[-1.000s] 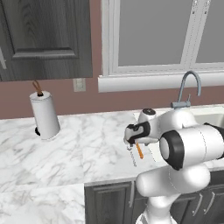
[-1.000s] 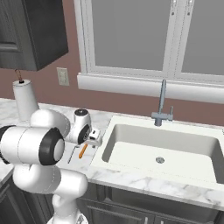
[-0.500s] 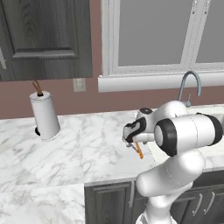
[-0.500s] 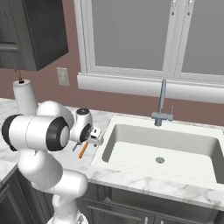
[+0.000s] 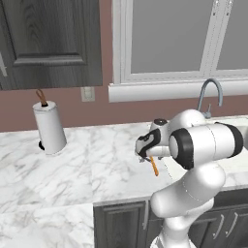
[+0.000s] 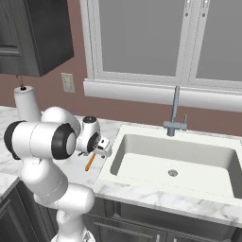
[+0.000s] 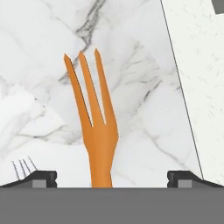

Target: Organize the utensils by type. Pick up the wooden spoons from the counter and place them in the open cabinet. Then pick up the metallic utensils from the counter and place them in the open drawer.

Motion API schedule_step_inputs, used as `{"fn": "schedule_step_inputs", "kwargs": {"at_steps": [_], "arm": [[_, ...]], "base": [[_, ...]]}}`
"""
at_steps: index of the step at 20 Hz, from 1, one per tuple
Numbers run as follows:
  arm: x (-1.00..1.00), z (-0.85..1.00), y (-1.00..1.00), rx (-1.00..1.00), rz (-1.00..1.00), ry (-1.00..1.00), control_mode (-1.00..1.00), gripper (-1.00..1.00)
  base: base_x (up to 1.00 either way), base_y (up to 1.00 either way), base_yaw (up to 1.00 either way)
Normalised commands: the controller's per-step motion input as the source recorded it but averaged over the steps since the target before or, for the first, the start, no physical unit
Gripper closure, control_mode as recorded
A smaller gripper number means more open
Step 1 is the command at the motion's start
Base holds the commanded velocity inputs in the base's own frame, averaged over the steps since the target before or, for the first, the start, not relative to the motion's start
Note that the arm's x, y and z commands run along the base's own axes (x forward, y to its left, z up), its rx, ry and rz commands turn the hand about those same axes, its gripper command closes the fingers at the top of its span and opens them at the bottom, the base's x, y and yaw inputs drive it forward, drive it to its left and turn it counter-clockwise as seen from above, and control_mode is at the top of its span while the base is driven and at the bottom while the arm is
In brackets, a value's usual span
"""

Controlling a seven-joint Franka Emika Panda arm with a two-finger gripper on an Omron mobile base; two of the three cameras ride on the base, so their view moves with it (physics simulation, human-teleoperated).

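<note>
While the two dark fingertips point(image 7: 40, 178) stand wide apart at the bottom of the hand view, the gripper point(image 7: 111, 179) hangs low over the counter point(image 7: 52, 57) with nothing clamped between them. An orange fork point(image 7: 92, 127) lies on the marble in the gap between the tips, its three tines pointing away from the hand and its handle running back under the hand. Thin silver tines of a second utensil point(image 7: 22, 166) peek out just beside the left fingertip, lying on the same marble. To the right of the fork, the pale rim of the sink point(image 7: 199, 78) runs along the counter. From the base cameras, the gripper sits close above the fork about midway between the front and back edges of the counter, right beside the sink's left rim, with the orange piece showing just under the hand. Farther out, a paper towel roll point(image 5: 49, 127) stands upright toward the back of the counter, well apart from the hand, and a grey faucet point(image 6: 175, 113) rises behind the basin.
</note>
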Motion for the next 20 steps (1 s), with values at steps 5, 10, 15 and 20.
{"fn": "schedule_step_inputs", "kwargs": {"at_steps": [5,10,15,20], "arm": [[-0.05,-0.08,0.0,0.0,-0.05,0.0,-1.0,-1.0],[-0.18,-0.07,0.0,0.0,-0.06,0.0,-1.0,-1.0],[-0.17,-0.15,0.02,0.0,-0.07,0.0,-1.0,-1.0],[-0.01,-0.2,0.01,0.0,-0.06,0.0,-1.0,-1.0]], "base": [[0.0,0.0,0.0],[0.0,0.0,0.0],[0.0,0.0,0.0],[0.0,0.0,0.0]]}}
